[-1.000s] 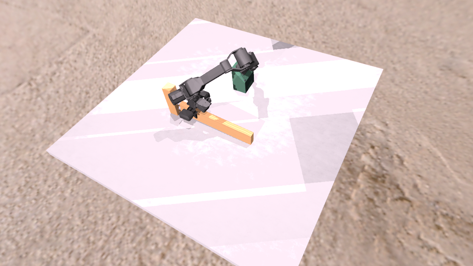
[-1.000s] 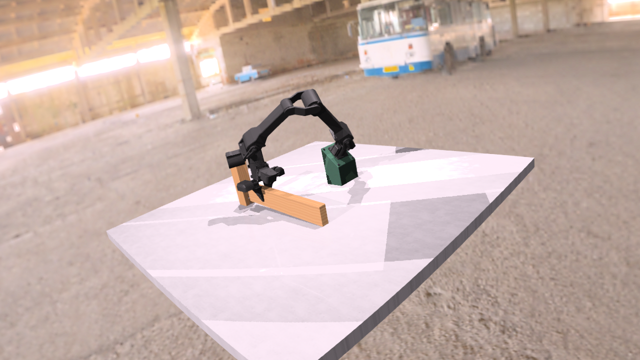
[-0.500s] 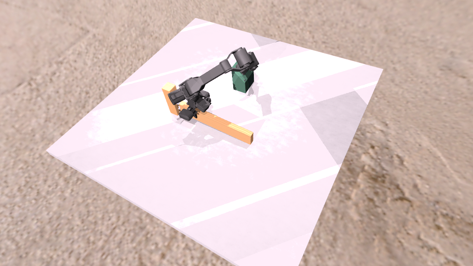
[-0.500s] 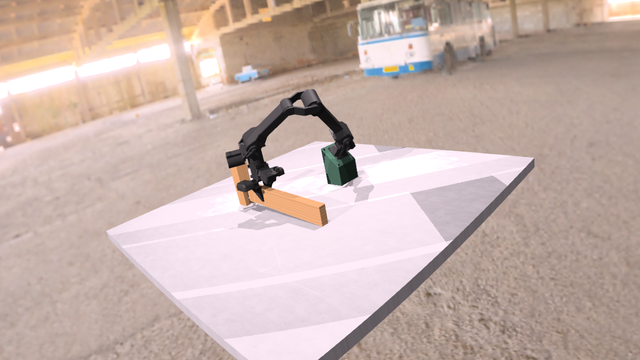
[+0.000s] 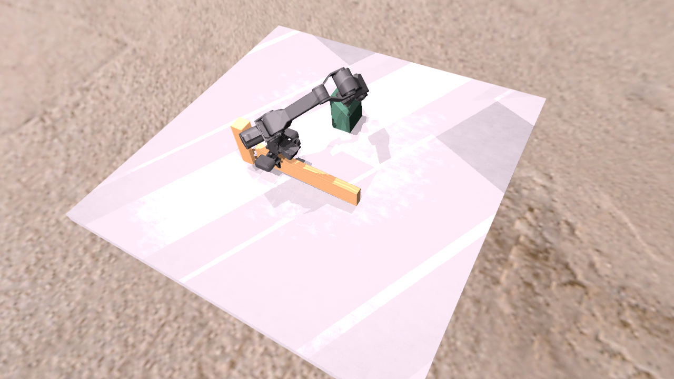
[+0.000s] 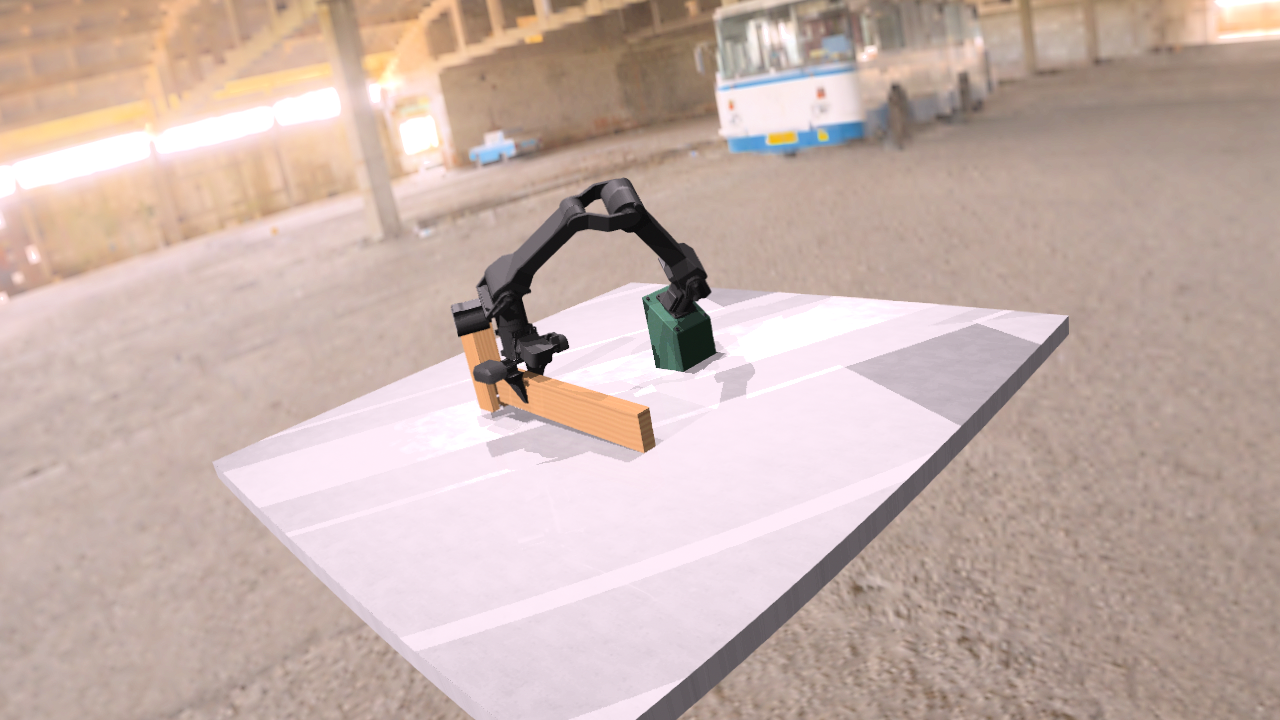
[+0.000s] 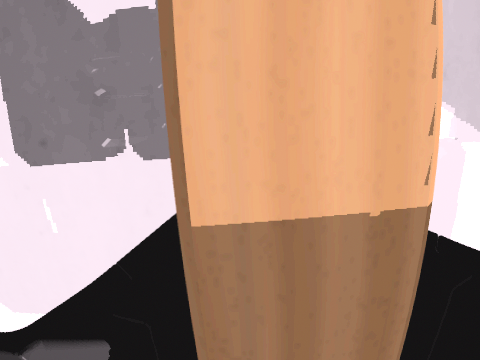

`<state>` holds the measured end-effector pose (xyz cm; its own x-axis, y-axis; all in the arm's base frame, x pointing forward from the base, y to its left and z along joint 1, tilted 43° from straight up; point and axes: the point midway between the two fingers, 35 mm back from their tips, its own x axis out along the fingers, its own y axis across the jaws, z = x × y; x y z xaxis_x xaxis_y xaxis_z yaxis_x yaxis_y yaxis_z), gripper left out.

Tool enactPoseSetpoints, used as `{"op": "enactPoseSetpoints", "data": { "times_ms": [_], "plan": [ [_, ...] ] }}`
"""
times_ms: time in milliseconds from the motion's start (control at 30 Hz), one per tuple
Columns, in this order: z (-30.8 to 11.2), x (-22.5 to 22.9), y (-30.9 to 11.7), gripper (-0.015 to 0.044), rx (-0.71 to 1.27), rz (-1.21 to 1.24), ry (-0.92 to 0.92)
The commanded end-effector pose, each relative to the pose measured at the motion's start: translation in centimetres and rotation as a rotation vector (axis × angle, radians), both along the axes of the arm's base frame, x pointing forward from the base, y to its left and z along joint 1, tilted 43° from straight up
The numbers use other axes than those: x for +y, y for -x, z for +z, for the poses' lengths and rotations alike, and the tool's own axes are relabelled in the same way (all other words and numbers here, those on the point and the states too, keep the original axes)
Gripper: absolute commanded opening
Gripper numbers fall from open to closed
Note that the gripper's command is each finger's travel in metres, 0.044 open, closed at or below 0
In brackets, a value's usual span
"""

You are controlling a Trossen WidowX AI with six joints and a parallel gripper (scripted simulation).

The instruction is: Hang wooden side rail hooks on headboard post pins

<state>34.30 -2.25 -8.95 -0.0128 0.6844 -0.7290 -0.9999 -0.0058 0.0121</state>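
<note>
The orange-brown wooden side rail stands on its narrow edge, its far end low at the table. Its other end is close against the upright headboard post at the left, with little or no gap to be seen. My gripper points down and is shut on the rail near its post end, one finger on each side. In the wrist view the rail runs between the dark fingers. The hooks, the slot and the pins are hidden by the gripper and the rail, so whether the hooks sit on the pins cannot be told.
The green arm base block stands behind the rail on the pale table. The arm reaches from it over to the post, and its wrist part is close to the post's top.
</note>
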Motion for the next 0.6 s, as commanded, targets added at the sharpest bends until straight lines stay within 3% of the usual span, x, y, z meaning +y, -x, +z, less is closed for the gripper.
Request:
{"op": "enactPoseSetpoints", "data": {
  "times_ms": [0,567],
  "plan": [
    [0.03,-0.52,-0.11,0.0000,-0.008,-0.006,0.005],
    [0.03,-0.70,-0.24,0.0000,-0.008,-0.006,0.006]
  ]
}}
